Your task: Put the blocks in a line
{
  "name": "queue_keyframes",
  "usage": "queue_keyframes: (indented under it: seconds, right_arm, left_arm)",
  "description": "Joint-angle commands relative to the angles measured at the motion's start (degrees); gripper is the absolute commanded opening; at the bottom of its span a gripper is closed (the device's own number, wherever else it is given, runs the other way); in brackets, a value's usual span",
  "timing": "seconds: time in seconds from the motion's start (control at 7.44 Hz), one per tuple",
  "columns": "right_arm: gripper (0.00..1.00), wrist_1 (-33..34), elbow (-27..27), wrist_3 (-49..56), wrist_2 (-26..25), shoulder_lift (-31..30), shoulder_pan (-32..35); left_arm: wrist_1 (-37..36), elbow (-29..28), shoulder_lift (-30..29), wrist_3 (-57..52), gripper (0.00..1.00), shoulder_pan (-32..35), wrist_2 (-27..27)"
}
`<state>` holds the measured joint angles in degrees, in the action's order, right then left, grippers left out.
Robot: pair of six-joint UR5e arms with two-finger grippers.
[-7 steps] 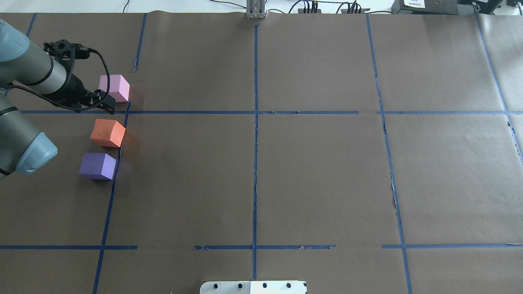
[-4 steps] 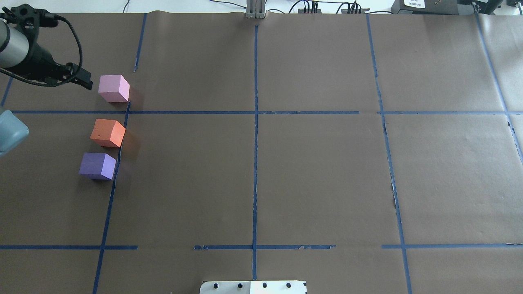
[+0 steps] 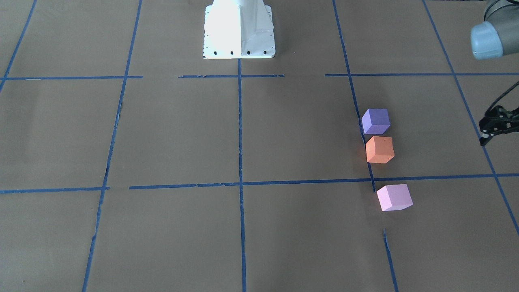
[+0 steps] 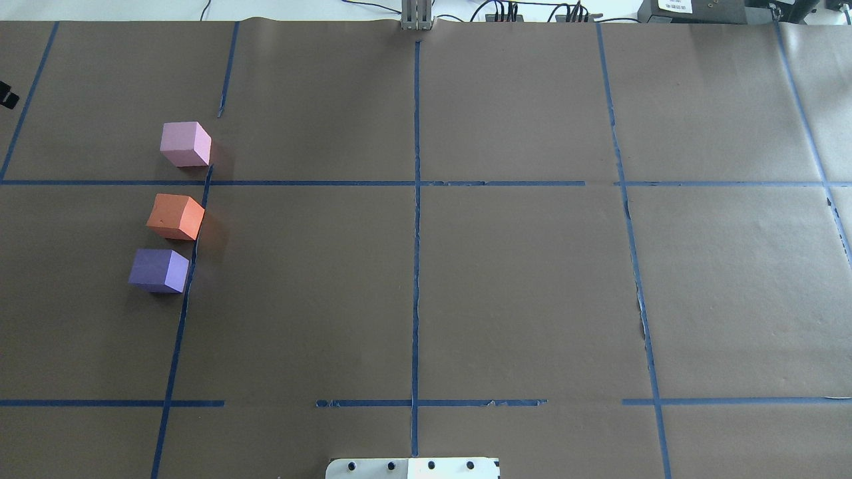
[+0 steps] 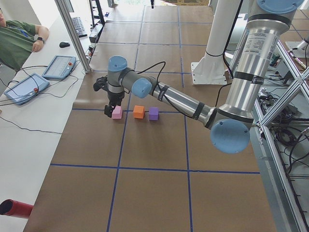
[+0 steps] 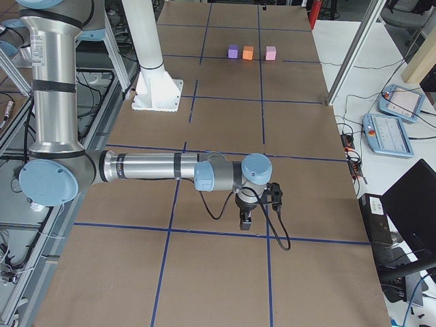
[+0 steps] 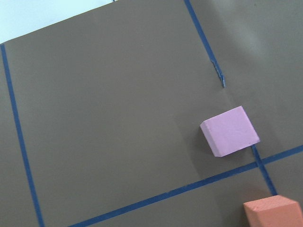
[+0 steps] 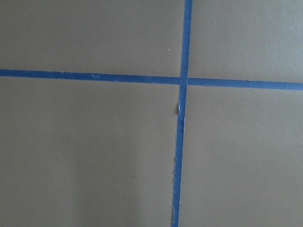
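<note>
Three blocks stand in a row along a blue tape line on the robot's left side of the table: the pink block (image 4: 186,144), the orange block (image 4: 176,216) and the purple block (image 4: 159,270). They stand apart from each other, and the pink one has the widest gap. They also show in the front view as pink (image 3: 394,197), orange (image 3: 379,149) and purple (image 3: 376,121). My left gripper (image 3: 484,138) is raised off to the side of the blocks and holds nothing; I cannot tell whether it is open or shut. My right gripper (image 6: 245,221) hovers over bare paper far from the blocks, state unclear.
Brown paper with a blue tape grid (image 4: 416,183) covers the table. The white robot base (image 3: 239,36) stands at the near middle edge. Control tablets (image 5: 58,67) and an operator (image 5: 17,41) are beyond the far edge. Cables lie along the far edge.
My left arm has pulled back from beside the pink block, leftward and almost out of the overhead view. The three blocks have not moved.
</note>
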<state>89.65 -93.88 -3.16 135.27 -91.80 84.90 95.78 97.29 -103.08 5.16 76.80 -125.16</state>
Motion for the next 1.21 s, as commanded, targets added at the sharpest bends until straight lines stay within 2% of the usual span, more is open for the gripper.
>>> queue_keyframes:
  seconds: [0.0, 0.27, 0.81, 0.94, 1.08]
  right_arm:
    - [1.0, 0.0, -0.08, 0.0, 0.0, 0.04, 0.0]
    - [1.0, 0.0, 0.01, 0.0, 0.08, -0.04, 0.0]
    - [1.0, 0.0, -0.08, 0.0, 0.09, -0.04, 0.0]
    - [1.0, 0.0, 0.01, 0.0, 0.0, -0.04, 0.0]
    - [1.0, 0.0, 0.01, 0.0, 0.08, 0.04, 0.0]
  left_arm:
    - [0.63, -8.14, 2.6, -3.75, 1.0, 8.76, -2.63]
    - [0.63, -10.54, 7.41, -14.93, 1.0, 12.75, -2.72]
    - [-0.42, -10.8, 9.03, -14.74, 1.0, 12.67, -2.55]
    - [-0.94, -12.37, 9.03, -14.65, 1.0, 12.67, -2.55]
    - [-4.17, -12.47, 9.73, -14.65, 1.0, 12.67, -2.81]
